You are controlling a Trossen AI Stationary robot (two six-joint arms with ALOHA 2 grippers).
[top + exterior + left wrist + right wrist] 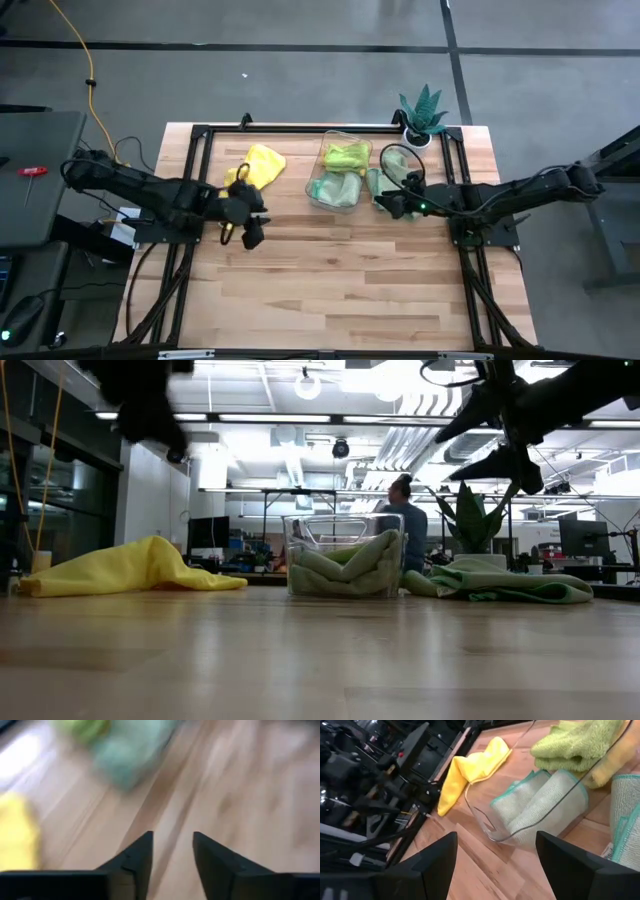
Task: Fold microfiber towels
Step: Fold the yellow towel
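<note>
Black jaws on the left gripper [252, 232] stand part open with nothing between them, over bare wood just clear of the yellow towel [258, 165] lying crumpled on the table, probably let go. Right gripper [388, 203]: jaws wide, empty, poised over the mint towel [500, 580] beside the clear bin [341, 170], likely next pick. Both arms reach inward.
</note>
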